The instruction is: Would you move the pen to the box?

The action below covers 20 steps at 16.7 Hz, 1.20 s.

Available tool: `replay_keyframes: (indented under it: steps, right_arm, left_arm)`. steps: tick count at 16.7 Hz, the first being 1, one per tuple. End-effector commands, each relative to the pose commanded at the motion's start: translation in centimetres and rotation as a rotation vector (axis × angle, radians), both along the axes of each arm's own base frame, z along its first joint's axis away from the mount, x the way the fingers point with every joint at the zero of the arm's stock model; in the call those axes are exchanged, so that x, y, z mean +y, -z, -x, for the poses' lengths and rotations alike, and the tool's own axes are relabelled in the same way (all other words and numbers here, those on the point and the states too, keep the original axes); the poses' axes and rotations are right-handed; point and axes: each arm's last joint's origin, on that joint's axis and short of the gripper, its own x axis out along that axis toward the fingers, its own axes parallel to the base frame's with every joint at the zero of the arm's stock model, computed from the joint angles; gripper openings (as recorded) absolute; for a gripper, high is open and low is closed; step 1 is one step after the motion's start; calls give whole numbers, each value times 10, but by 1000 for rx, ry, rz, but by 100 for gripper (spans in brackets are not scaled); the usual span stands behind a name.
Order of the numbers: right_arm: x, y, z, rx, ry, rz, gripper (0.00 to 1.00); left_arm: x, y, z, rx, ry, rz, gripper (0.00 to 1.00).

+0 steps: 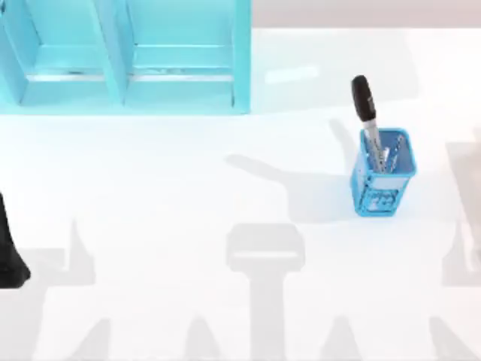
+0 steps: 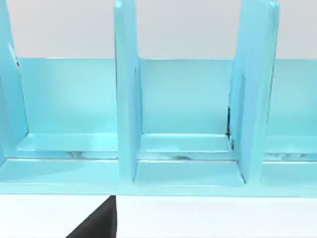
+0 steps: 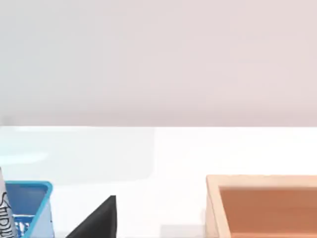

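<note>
The pen [image 1: 364, 105], with a glossy black cap and a silver-grey barrel, stands tilted in a blue mesh cup [image 1: 382, 177] on the right half of the white table. Its cap leans toward the far side, above the cup's rim. The right wrist view catches the cup [image 3: 29, 204] with a strip of the pen's barrel [image 3: 3, 214], and farther off an orange-brown wooden box [image 3: 257, 181] with an open top. My left arm [image 1: 9, 256] is parked at the table's left edge, far from the pen. A black piece of my right gripper [image 3: 99, 222] shows low in the right wrist view.
A cyan shelf unit [image 1: 124, 68] with upright dividers stands at the back left; the left wrist view faces its compartments [image 2: 183, 124]. White tabletop stretches between the shelf and the cup.
</note>
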Motion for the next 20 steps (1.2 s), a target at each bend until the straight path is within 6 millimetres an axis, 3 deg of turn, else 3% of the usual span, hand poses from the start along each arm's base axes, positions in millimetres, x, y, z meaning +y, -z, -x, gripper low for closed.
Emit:
replay_keyframes:
  steps: [4,10,15,20]
  right_arm:
    - [1,-4,-1,16,-23,14,100]
    - [6,-38,-23,184,-209,107,100]
    - [11,-61,-86,380,-457,146,100]
    - [14,-45,-163,527,-698,121,100]
  left_arm:
    - [0,0,0,0,0,0,100]
    - [0,0,0,0,0,0,100]
    - [0,0,0,0,0,0,100]
    - [0,0,0,0,0,0,100]
